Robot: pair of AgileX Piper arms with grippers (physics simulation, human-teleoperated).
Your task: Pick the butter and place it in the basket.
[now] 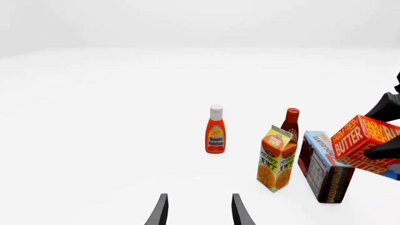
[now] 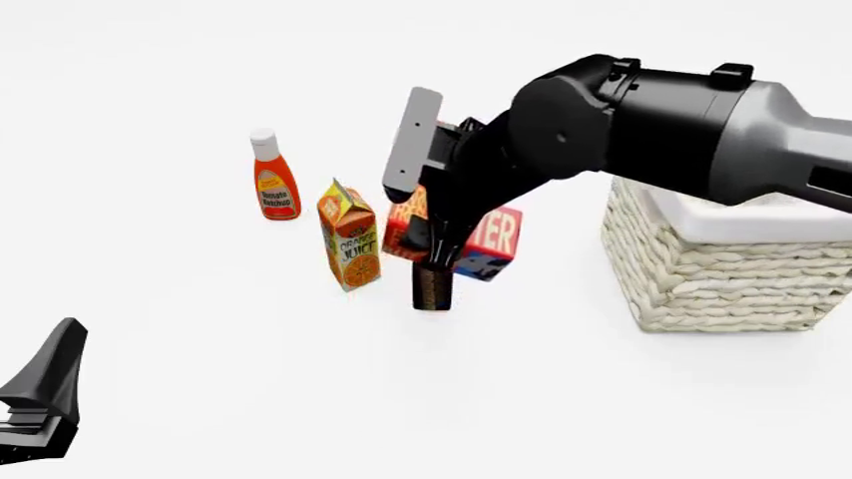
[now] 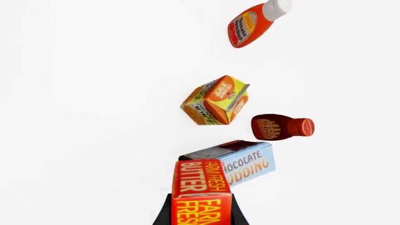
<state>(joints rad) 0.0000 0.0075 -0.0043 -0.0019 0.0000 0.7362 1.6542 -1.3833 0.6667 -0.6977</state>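
Observation:
The butter (image 2: 497, 236), a red-and-orange box lettered "FARM FRESH BUTTER", hangs off the table, level with the top of the chocolate pudding box. My right gripper (image 2: 446, 239) is shut on it; the right wrist view shows the butter (image 3: 200, 192) clamped between the black fingers (image 3: 164, 214). The left wrist view catches the same butter (image 1: 364, 140) at its edge. To the right of it stands the basket (image 2: 719, 274), pale wicker with a white lining. Near the front left, far from all of this, my left gripper (image 2: 47, 384) is open and holds nothing, its fingers (image 1: 161, 212) spread apart.
A ketchup bottle (image 2: 273, 180) stands at the back left. An orange juice carton (image 2: 350, 239) is right of it. The chocolate pudding box (image 2: 433, 289) sits just under and behind the held butter. A dark brown sauce bottle (image 1: 291, 123) stands behind the carton.

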